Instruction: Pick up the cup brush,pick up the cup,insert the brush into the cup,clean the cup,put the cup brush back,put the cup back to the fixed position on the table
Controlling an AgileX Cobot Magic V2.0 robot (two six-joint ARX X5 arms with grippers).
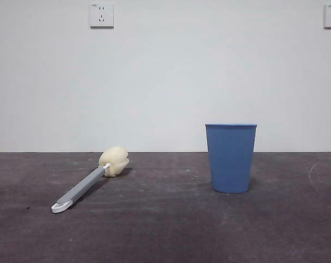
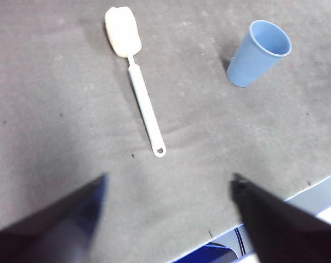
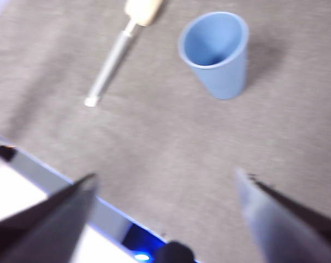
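A: Table (image 1: 165, 230), dark grey-brown and matte, carries two objects well apart. Which are they?

B: The cup brush (image 1: 89, 179) lies flat toward the left of the front view, its cream-yellow sponge head pointing away toward the wall and its white looped end nearest the camera. The cup (image 1: 230, 158), light blue and ribbed, stands upright toward the right, mouth up.

A: And the arms?

B: Neither appears in the front view. The left gripper (image 2: 168, 189) hangs above the table near its front edge, over bare surface just short of the brush's looped end, its two jaws spread wide with nothing between them. The right gripper (image 3: 165, 186) hangs likewise near the table's edge, jaws spread wide and holding nothing, the cup ahead of it; that view is blurred.

A: Any contact?

B: None. Both grippers are clear of brush and cup. Two wall sockets (image 1: 101, 15) sit high on the white wall behind.
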